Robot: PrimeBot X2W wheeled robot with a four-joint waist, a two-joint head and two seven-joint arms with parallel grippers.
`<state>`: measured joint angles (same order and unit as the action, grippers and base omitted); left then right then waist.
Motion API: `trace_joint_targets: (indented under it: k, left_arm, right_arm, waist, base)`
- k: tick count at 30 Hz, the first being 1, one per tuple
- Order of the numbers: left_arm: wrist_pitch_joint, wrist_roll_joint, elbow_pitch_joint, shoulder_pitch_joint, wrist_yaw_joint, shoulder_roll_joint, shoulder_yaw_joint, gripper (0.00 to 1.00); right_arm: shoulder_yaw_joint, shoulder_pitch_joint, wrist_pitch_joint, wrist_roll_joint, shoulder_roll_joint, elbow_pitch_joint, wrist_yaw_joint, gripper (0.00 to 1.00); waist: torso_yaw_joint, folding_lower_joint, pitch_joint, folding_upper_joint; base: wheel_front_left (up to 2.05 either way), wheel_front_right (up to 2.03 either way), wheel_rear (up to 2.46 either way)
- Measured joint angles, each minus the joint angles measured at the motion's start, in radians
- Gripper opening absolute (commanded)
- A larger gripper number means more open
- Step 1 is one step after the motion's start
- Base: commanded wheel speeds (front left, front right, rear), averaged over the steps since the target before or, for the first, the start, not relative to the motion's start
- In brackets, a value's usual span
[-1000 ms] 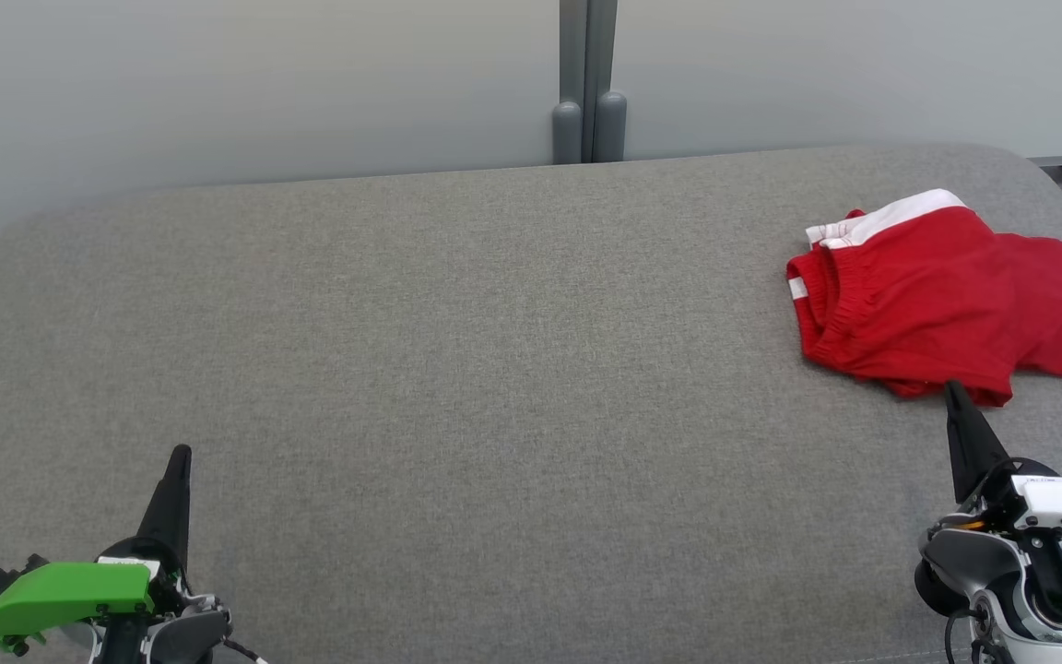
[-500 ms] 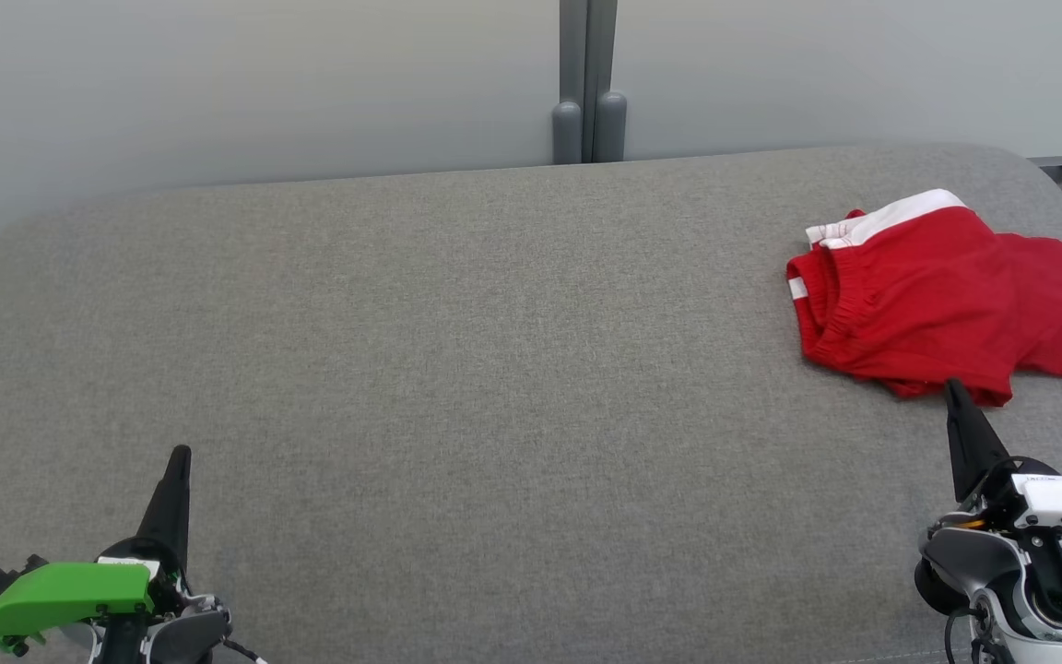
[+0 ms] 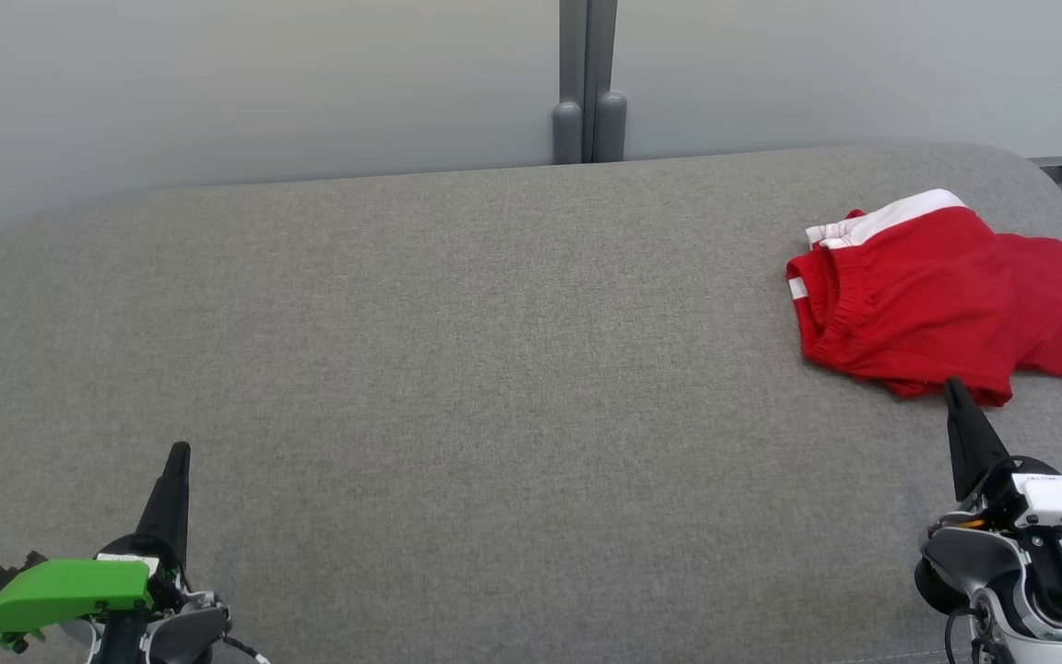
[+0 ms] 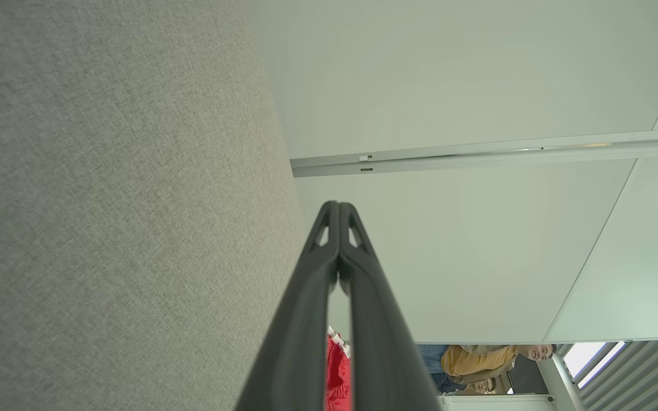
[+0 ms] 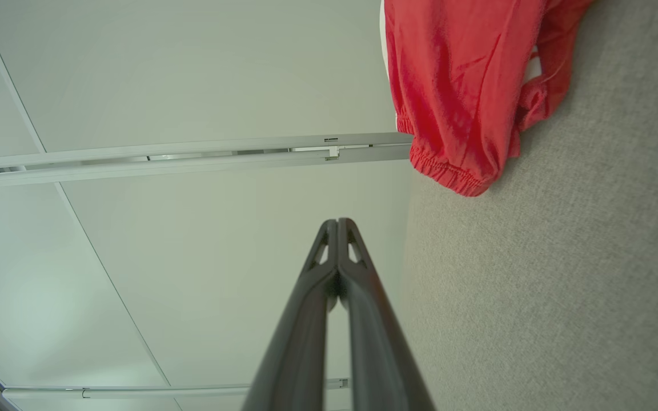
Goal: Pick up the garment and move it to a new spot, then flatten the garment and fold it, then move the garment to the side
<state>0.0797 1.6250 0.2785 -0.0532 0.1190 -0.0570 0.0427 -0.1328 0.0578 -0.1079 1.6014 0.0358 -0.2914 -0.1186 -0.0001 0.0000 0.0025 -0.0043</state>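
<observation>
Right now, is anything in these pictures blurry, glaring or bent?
Head view: soft, even light, faint shadow under the garment. Left wrist view: left claw looms close, a window corner washed out. Right wrist view: right claw looms too, garment crisp.

Red shorts [image 3: 937, 300] with white stripe, elastic waistband; folded, slightly rumpled, lying flat at far right of grey counter [image 3: 457, 369].

One garment [image 3: 937, 295], one grey surface [image 3: 494, 369], two hands: left hand [image 3: 179, 451], right hand [image 3: 953, 386].
</observation>
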Motion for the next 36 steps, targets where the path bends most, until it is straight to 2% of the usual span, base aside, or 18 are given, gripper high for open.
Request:
trace_joint_targets:
  k: [36]
  left_arm:
    - [0.0, 0.0, 0.002, -0.004, 0.0, 0.001, 0.006, 0.0]
  right_arm:
    - [0.0, 0.0, 0.0, 0.0, 0.0, 0.004, 0.0, 0.0]
  waist:
    - [0.0, 0.0, 0.0, 0.0]
  base:
    - [0.0, 0.0, 0.0]
